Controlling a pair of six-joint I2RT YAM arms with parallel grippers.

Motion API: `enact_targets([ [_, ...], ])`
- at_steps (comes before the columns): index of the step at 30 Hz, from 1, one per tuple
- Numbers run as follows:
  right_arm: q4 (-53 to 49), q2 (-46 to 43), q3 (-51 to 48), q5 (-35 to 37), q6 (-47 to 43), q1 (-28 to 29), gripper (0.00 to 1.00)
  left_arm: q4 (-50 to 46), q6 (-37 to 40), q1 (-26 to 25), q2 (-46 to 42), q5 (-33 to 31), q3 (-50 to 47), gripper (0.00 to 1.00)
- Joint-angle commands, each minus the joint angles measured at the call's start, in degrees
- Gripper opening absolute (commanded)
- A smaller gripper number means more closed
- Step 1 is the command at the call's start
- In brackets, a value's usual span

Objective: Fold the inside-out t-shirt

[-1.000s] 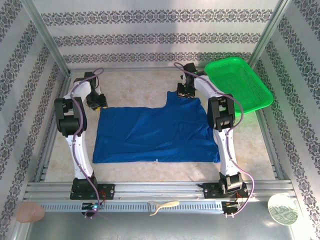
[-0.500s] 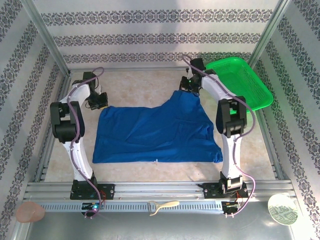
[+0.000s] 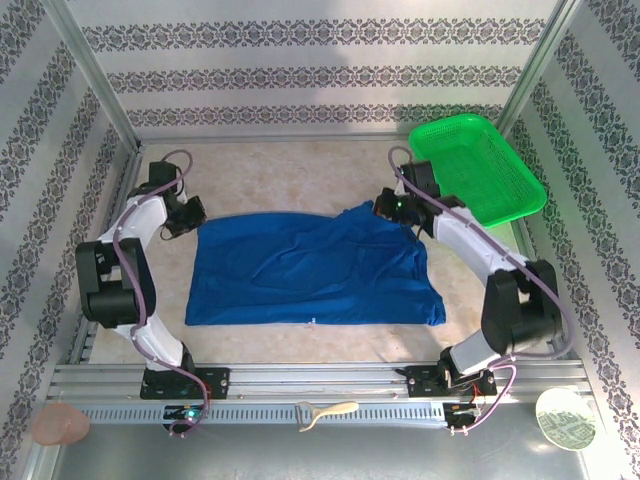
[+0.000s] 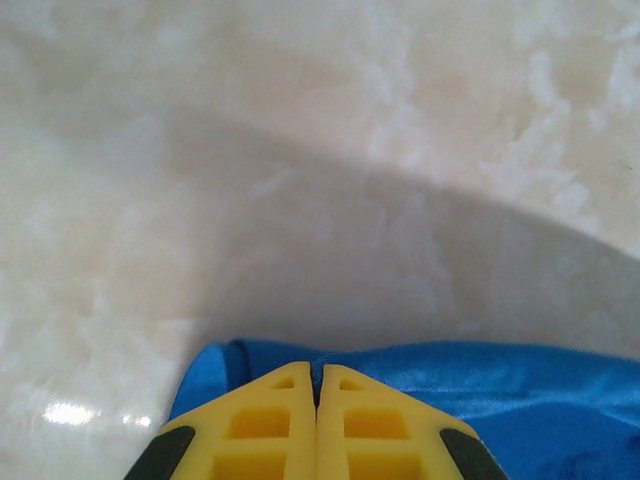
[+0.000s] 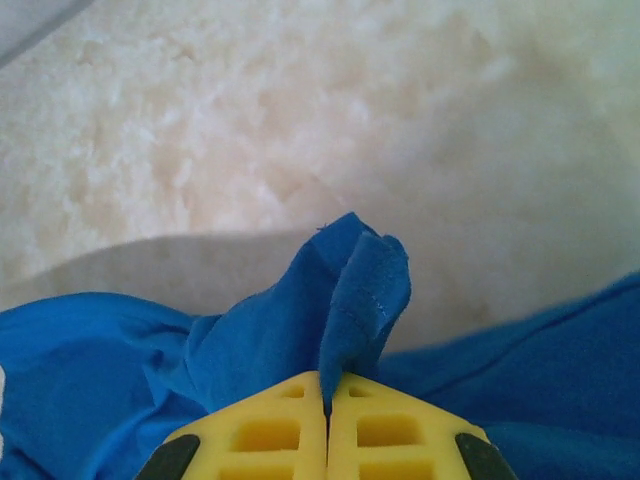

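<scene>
Marbled table point(image 3: 280, 170), t-shirt point(image 3: 310, 270) between fingers point(image 5: 270, 430)

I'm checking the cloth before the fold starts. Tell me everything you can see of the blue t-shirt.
The t-shirt is royal-blue soft fabric, plain on the side that shows, spread mostly flat and lightly wrinkled on the pale table. Its near hem lies straight. The left gripper is shut near its far-left corner; the right gripper pinches a bunched fold of the far-right edge.

Left hand point(image 4: 316, 385) hides t-shirt point(image 4: 520, 400) edge — grip on cloth unclear.
</scene>
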Motion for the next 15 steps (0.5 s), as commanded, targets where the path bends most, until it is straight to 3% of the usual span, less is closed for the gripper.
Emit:
enact_targets([
  [1,3.55,-7.09,-4.93,5.49,3.17,2.31,0.00,4.32,-5.27,2.44,-5.54,-0.72,-3.95,0.00],
  [15,1.03,-26.84,-22.53,16.07,10.04,10.36,0.00,7.42,-10.80,5.64,-10.90,4.61,-16.19,0.00],
])
